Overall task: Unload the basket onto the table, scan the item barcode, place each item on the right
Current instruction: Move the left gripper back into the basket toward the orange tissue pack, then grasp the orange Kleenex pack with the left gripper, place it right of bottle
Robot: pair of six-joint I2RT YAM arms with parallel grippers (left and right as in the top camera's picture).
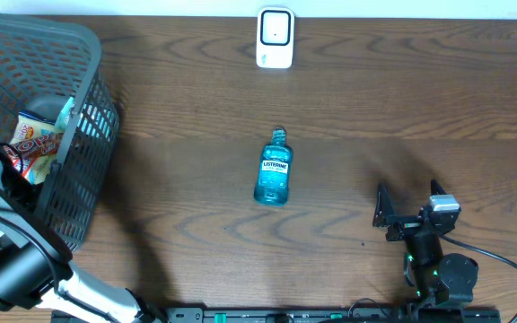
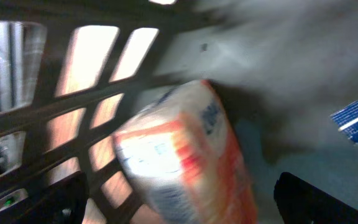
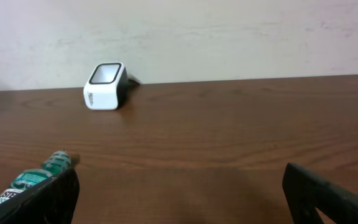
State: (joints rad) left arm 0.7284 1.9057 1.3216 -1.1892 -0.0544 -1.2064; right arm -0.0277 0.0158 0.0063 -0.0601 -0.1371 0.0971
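Currently on table (image 1: 375,99): dark wood top; clock directions read from the overhead view, 12 at the far edge.
Task item: blue mouthwash bottle (image 1: 274,170), lying flat at about the centre, cap pointing to 12 o'clock, white label facing up.
Scanner: small white barcode scanner (image 1: 275,38) at 12 o'clock by the far edge, well apart from the bottle, in line with its cap.
Basket: grey mesh basket (image 1: 92,49) at 9 to 10 o'clock, snack packets inside.
Left gripper (image 2: 185,199): down inside the basket, jaws spread wide. A blurred orange and white packet (image 2: 185,155) sits between the fingertips; contact cannot be told, no grip seen.
Right gripper (image 3: 185,202): at about 4 o'clock, well above the table, jaws fully apart, holding nothing. It faces the scanner, with the bottle cap showing beside its left-hand finger (image 3: 51,199).
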